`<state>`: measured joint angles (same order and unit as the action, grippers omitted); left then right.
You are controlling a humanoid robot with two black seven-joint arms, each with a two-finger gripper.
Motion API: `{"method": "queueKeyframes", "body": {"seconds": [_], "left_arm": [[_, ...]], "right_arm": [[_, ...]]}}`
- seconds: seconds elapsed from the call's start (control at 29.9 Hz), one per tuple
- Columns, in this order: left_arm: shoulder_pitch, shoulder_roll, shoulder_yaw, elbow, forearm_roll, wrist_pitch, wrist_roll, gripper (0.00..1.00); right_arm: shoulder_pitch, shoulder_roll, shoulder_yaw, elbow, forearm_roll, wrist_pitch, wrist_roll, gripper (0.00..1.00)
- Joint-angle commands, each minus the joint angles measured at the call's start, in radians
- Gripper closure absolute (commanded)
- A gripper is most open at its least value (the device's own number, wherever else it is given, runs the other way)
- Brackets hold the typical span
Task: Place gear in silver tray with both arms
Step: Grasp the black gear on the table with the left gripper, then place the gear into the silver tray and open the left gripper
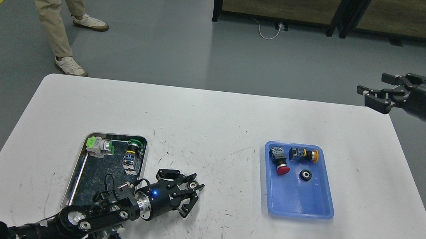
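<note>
**Gear waits in the blue tray, another in my left gripper**

Gear (305, 175), a small black ring with a pale centre, lies flat in the blue tray (319, 209) at lower right of the frame, just right of the red-capped push button (280, 162) and below the yellow-capped one (303, 154). I count one gear and two buttons there; the near half of that tray is bare, so my fingers could likely come down on the gear from that side.

Left of centre, the silver tray (76, 178) sits on the white desk (213, 115) and already holds two switch parts, a pale green one (99, 146) and a dark green-capped one (132, 152), both crowded at its far end. Its near half looks free, which I judge the natural spot for the gear.

My left gripper (190, 193) hovers low just right of the silver tray, fingers closed and holding a gear. My right gripper (371, 93) hangs at the upper right, beyond the desk's far corner, fingers spread and empty. The two trays stand well apart, which I take as the reason both arms are needed.
</note>
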<state>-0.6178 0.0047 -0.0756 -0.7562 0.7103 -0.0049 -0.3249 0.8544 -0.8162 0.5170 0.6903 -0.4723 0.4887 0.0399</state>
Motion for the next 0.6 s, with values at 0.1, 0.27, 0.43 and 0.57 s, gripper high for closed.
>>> {"method": "queueKeyframes", "body": {"seconds": [0.1, 0.27, 0.43, 0.57], "left_arm": [[-0.060, 0.098, -0.047, -0.100, -0.018, -0.001, 0.021, 0.83], [-0.085, 0.250, -0.075, -0.205, -0.054, -0.004, 0.038, 0.83], [-0.060, 0.460, -0.090, -0.360, -0.055, -0.009, 0.033, 0.83], [0.004, 0.616, -0.090, -0.489, -0.055, -0.003, 0.026, 0.83]], "right_arm": [[0.000, -0.001, 0.005, -0.002, 0.000, 0.000, 0.002, 0.18], [0.002, 0.000, 0.008, 0.000, 0.000, 0.000, 0.003, 0.18], [0.002, 0.006, 0.008, -0.002, 0.000, 0.000, 0.005, 0.18], [0.003, 0.031, 0.009, -0.008, 0.000, 0.000, 0.005, 0.18]]}}
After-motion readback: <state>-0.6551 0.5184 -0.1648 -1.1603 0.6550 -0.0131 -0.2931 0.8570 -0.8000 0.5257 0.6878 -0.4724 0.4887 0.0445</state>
